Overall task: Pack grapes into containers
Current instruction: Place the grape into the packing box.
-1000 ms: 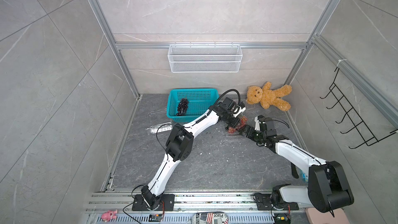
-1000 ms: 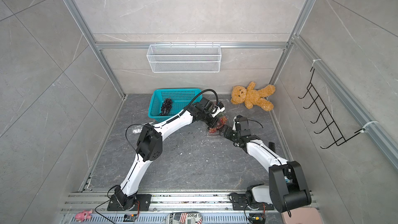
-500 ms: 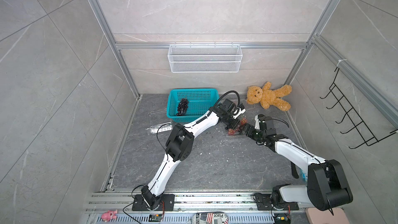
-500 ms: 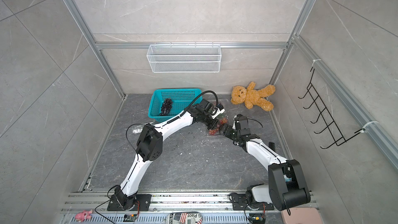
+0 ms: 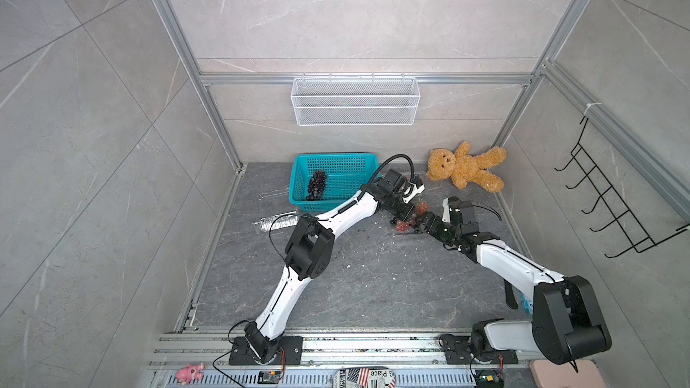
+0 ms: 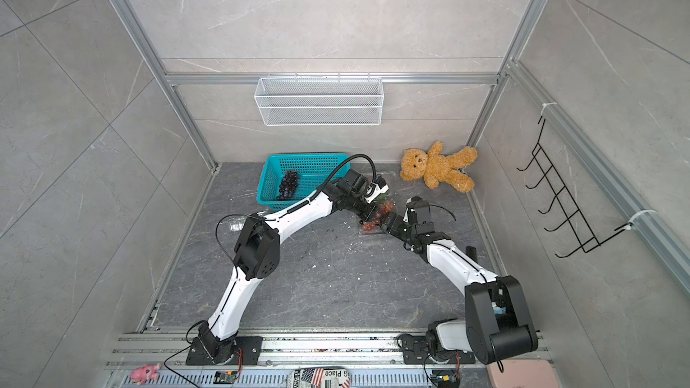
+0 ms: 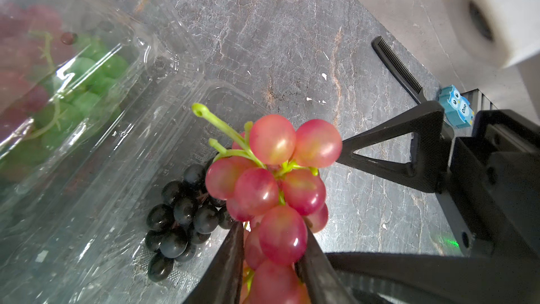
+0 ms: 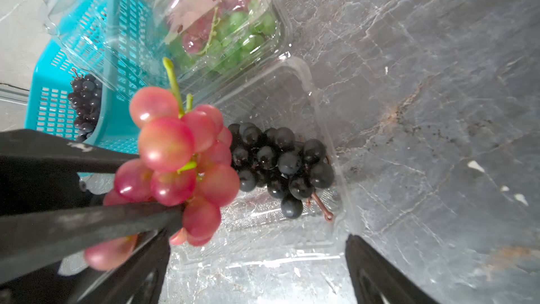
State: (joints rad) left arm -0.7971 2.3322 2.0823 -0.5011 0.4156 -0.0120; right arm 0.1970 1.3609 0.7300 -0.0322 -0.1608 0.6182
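The left gripper (image 7: 273, 255) is clamped on the lower part of a red bunch (image 7: 271, 182) of grapes, whose green stem sticks out past the top berries. The bunch hangs over an open box (image 8: 321, 97) of clear plastic on the grey floor (image 5: 373, 285), just right of the middle and towards the far wall. A dark bunch (image 8: 280, 165) already lies in that box (whether the red berries touch it I cannot tell).

From the right, the right gripper (image 8: 257, 276) reaches in with its jaws spread wide and nothing pinched between them. Its fingers (image 8: 377, 276) straddle the near edge of the open box.

Just beyond the open box sits a shut box (image 8: 285, 33) holding green and red grapes. Left of it stands the teal basket (image 8: 117, 39), with a second dark bunch (image 8: 86, 103) inside.

A teddy bear (image 5: 463, 169) lies in the far right corner, and a black comb (image 7: 397, 68) lies by the right wall.
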